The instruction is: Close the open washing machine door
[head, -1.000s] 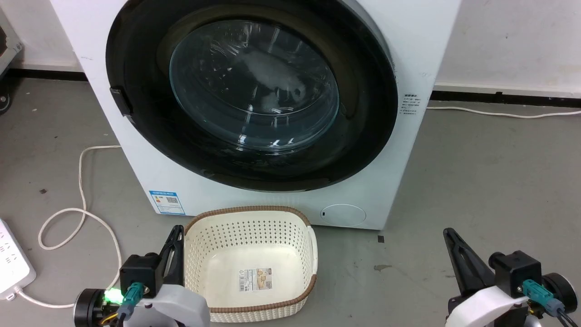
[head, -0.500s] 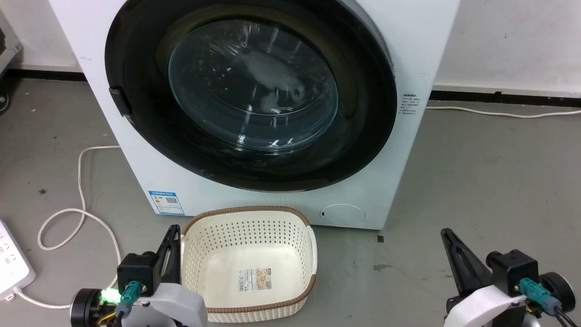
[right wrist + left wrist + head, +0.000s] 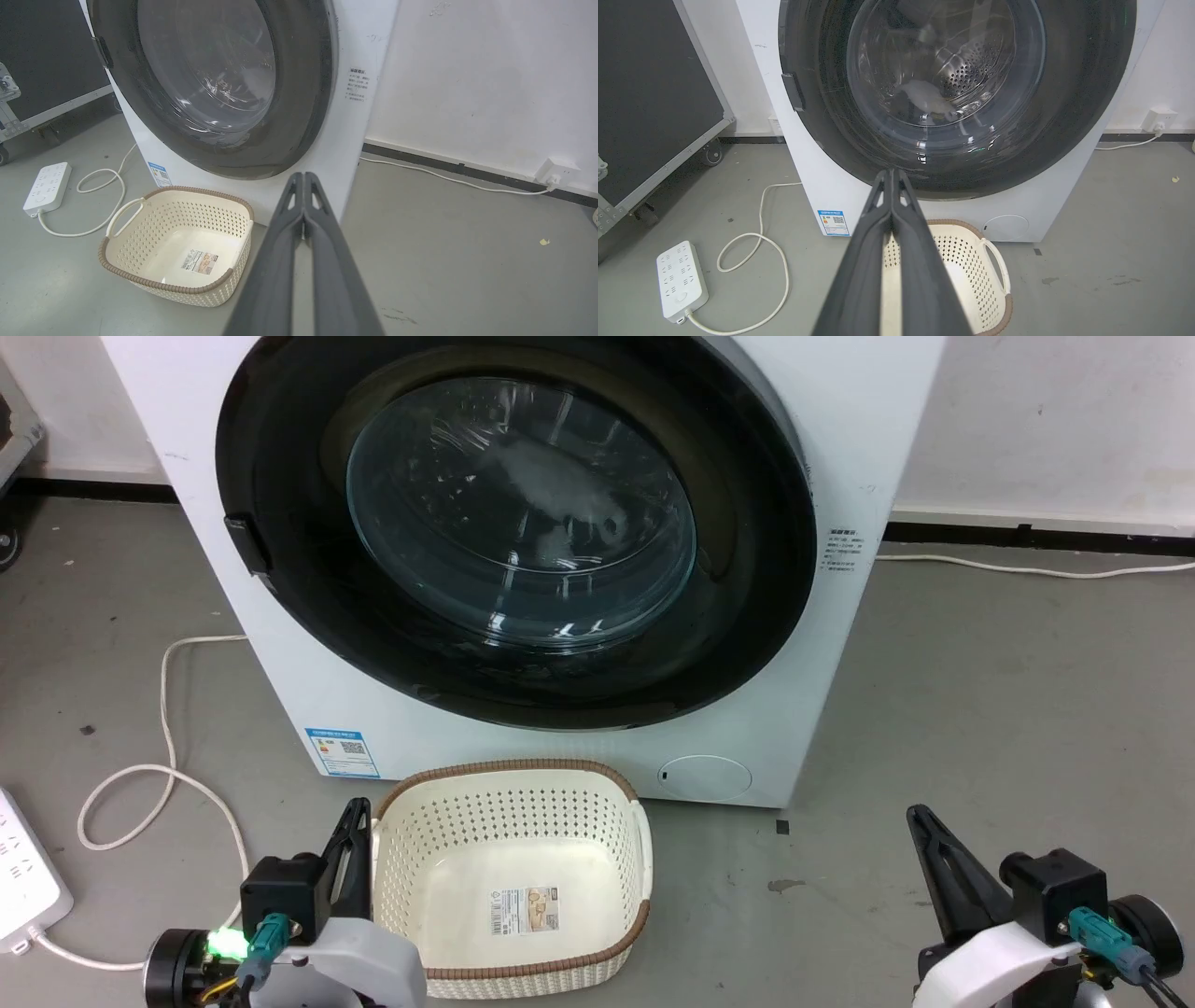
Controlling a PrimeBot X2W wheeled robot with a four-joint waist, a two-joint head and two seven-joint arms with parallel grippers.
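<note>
Head view, far left: white plastic power strip on the grey concrete floor; its white cable loops across the floor.
Left edge, left wrist view: black-panelled wheeled case, beyond the strip.
Low left: left gripper, dark fingers pressed together, just beside the left rim of a cream perforated plastic basket edged in brown; contact cannot be told.
Centre, floor: basket stands between both grippers, just before the white front-loading washing machine.
Machine front: blue label low left, round flap low right.
Door: large round black-rimmed washing machine door with clear domed glass lies flat against the machine's front, handle tab at its left edge.
Low right: right gripper, fingers together, well apart from basket and machine.
Open room: bare floor right of the basket and beside the machine's right edge.
Far right: white cord runs along the wall's dark skirting to a wall socket.
</note>
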